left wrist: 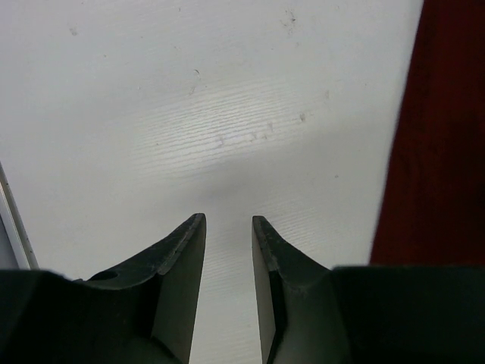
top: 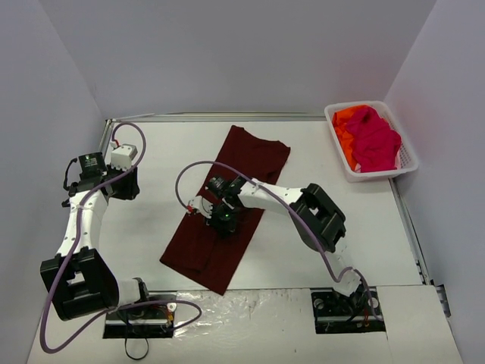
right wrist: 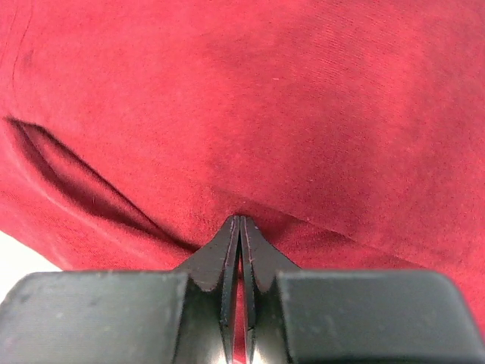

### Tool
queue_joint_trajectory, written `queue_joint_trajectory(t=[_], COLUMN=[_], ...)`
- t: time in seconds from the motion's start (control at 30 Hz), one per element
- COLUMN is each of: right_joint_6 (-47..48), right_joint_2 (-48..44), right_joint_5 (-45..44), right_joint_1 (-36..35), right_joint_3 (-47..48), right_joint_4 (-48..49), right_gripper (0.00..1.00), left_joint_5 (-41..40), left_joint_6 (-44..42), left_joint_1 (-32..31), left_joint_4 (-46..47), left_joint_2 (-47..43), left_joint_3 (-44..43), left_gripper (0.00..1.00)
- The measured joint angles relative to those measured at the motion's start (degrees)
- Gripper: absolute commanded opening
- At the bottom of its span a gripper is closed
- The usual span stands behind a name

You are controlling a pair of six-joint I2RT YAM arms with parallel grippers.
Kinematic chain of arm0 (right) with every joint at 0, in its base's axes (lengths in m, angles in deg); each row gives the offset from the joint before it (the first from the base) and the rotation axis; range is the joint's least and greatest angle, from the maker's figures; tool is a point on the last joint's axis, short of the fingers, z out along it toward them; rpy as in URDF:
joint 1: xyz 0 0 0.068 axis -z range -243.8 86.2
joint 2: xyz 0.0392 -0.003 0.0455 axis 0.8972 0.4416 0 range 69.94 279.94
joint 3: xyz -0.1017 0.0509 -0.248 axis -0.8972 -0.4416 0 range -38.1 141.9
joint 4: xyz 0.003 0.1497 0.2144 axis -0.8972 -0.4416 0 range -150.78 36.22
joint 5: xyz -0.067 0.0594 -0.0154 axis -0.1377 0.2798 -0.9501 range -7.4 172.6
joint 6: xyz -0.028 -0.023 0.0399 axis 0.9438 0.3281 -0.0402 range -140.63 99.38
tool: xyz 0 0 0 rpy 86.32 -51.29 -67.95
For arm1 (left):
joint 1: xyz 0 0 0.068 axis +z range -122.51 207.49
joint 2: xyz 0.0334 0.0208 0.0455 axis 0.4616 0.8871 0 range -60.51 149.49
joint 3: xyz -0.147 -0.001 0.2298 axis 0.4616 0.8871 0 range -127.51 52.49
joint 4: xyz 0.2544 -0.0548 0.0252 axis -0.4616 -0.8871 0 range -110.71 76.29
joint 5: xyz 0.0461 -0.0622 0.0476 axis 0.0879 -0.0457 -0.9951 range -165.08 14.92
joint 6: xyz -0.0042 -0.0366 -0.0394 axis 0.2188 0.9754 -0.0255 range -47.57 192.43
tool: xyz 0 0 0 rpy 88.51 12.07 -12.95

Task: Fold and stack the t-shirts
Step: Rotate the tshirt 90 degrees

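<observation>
Right fingers (right wrist: 240, 221) are clenched on the maroon shirt (top: 227, 205). A crease runs straight into the tips and a sliver of red shows between them. Left fingers (left wrist: 228, 221) are partly released with nothing between them, hanging over bare desk (top: 159, 205) just left of the shirt. The maroon shirt lies flat and diagonal across the middle of the desk, far end toward the back wall, near corner toward my bases. The white basket (top: 410, 162) sits in the far right corner, well apart from it, holding the pink shirt (top: 375, 140) bunched on top and the orange shirt (top: 345, 126) beside and under it. From above, my right arm (top: 303, 208) reaches across the shirt's middle and its purple cable (top: 186, 178) loops over the cloth edge, so the tips are hidden there. Only the right wrist view shows the pinch, and it sees nothing but red cloth plus a bit of desk at lower left. The left wrist view shows scuffed desk and the shirt's edge at its right border. The basket shows only from above.
</observation>
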State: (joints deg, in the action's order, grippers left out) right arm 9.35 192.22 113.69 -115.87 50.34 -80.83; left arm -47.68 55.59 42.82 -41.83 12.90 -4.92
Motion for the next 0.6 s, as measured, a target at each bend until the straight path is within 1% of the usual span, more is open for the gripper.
queue_joint_trajectory(t=[0.13,0.3,0.43,0.6], right_joint_6=[0.0,0.5,1.4,2.5], right_joint_2=[-0.6,-0.5,0.0,2.0], right_joint_5=[1.4,1.9,0.5,-1.9], right_joint_1=[3.0,9.2,14.4,17.2], right_joint_3=[-1.1,-1.0,0.1,3.6], right_joint_4=[-2.4,-6.7,-10.1,-14.1], right_gripper=[0.0,0.0,0.0,0.0], left_joint_5=[0.3,1.0,1.3,1.7], left_joint_6=[0.0,0.0,0.0,0.0], left_joint_1=[0.0,0.0,0.0,0.0], left_joint_4=[0.0,0.0,0.0,0.0], left_joint_2=[0.0,0.0,0.0,0.0], left_joint_3=[0.0,0.0,0.0,0.0], left_gripper=[0.3,0.3,0.3,0.3])
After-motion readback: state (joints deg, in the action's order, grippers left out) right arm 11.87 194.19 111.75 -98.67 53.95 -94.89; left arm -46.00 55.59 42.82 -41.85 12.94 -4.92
